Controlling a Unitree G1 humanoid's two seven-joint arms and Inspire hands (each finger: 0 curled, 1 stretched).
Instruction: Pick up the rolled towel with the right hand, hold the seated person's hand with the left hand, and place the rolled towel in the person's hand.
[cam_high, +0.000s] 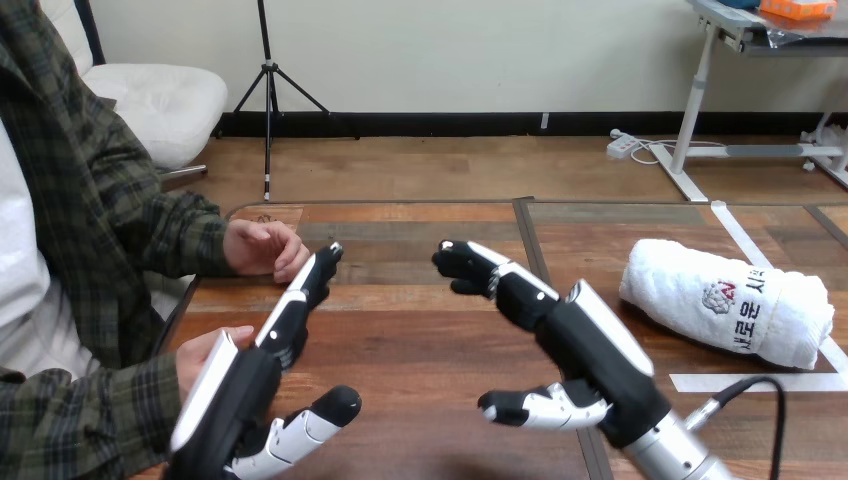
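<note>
Nearest the camera, the robot's left hand (235, 400) hovered well above the brown wooden plank tabletop (430, 340), its fingers straight and its thumb splayed, open and holding nothing. The person's nearer hand (200, 352) lay just outside that hand's white back, partly hidden behind it, so contact between them could not be judged. The right hand (590, 345) was raised level with the left one and well apart from it, spread wide and also empty. Beyond the left hand's fingertips rested the person's farther hand (262, 248), loosely curled on the tabletop; the fingertips reached just beside it, and whether they touched was hard to make out. The white rolled towel of soft terry cloth (725, 305) lay on the tabletop outward of the right hand and a little farther off, untouched. By this showing no step was done: the towel had yet to be picked up, the person's hand had yet to be held, and the handover remained. Both forearms were cut off by the lower edge.
</note>
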